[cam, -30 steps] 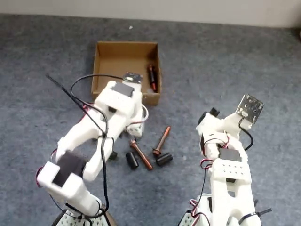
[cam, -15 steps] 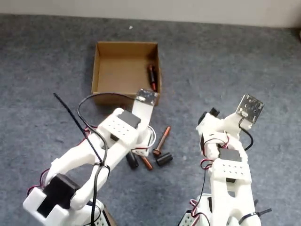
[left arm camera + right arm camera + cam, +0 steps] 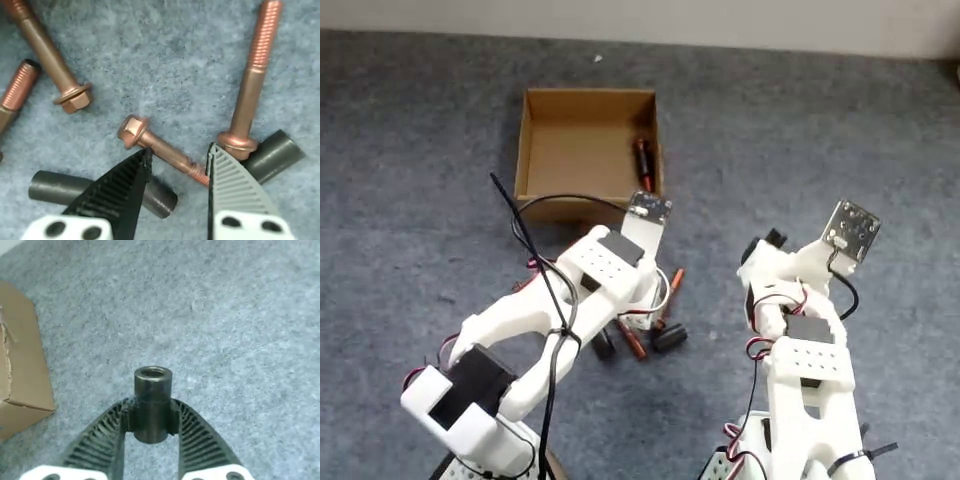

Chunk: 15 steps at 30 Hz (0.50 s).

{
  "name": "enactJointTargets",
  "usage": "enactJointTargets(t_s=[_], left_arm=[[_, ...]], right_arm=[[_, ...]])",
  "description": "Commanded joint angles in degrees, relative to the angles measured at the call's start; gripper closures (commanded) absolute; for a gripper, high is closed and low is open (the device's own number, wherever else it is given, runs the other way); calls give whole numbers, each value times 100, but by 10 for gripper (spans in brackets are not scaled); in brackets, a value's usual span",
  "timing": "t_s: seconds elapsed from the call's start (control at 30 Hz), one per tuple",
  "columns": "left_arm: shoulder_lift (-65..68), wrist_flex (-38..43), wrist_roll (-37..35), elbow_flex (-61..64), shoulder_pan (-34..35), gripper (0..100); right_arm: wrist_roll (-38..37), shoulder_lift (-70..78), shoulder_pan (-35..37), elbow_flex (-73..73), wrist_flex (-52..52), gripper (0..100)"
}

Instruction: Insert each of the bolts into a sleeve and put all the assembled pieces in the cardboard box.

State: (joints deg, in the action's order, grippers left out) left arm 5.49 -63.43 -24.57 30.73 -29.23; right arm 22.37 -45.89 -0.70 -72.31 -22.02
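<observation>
I see a grey, short-pile carpet-like covering (image 3: 840, 130) across the whole work surface, flecked and uniform in texture. A pale, smooth strip (image 3: 720, 20) borders it along the far edge. Lighting is even and diffuse; shadows on the covering are soft.

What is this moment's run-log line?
left tool open over short bolt | right tool shut on sleeve | cardboard box: one piece inside

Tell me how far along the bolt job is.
Done: one piece that looks assembled lies in the cardboard box. In hand: the right pincer grips a sleeve; the left pincer is open over a short bolt. Left: other bolts and three sleeves lie loose.
</observation>
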Motion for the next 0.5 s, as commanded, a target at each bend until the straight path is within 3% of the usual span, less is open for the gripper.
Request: enactJointTargets(t_s=[0.0,0.07,0.23,0.47], left_arm=[[119,-70,-62,-13,382,796],[110,-79,-44,22,576,794],[154,-501,844,31,488,796],[163,-475,818,-4,479,796]], right_arm=[[18,-198,-40,22,136,994],[18,-198,-40,22,136,994],[18,-198,-40,22,136,993],[18,-198,-40,22,136,993]])
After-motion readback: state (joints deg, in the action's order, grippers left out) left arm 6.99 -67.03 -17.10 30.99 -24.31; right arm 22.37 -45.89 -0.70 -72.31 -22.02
